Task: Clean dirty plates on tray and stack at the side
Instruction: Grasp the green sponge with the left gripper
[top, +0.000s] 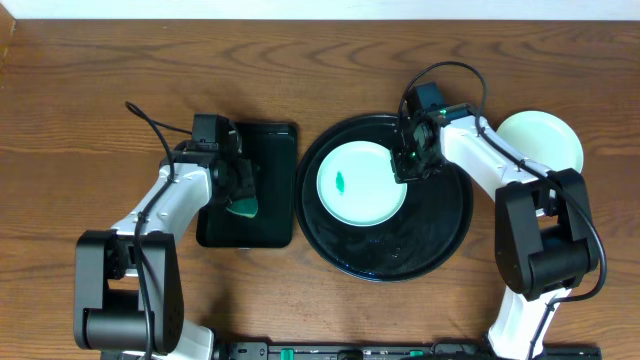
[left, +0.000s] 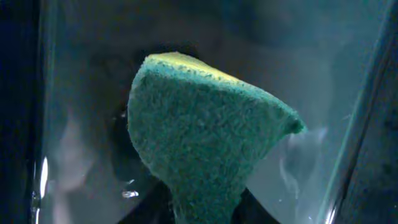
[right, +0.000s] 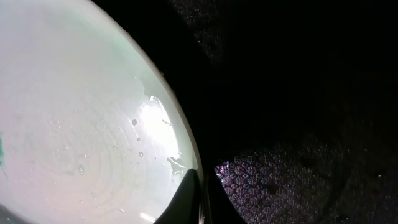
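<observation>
A pale mint plate (top: 360, 183) with a small green smear lies in the left part of the round black tray (top: 440, 235). My right gripper (top: 408, 165) is shut on that plate's right rim. The right wrist view shows the plate (right: 81, 124) with its edge pinched between the two dark fingers of the right gripper (right: 202, 200), over the tray's floor (right: 298, 93). A second pale plate (top: 545, 140) rests on the table to the right of the tray. My left gripper (top: 240, 195) hangs over the rectangular tray, shut on a green sponge (left: 205, 124).
The small rectangular black tray (top: 268, 140) sits left of the round tray, nearly touching it. Its glossy floor (left: 323, 68) fills the left wrist view behind the sponge. Both arms' cables loop above the table's far half.
</observation>
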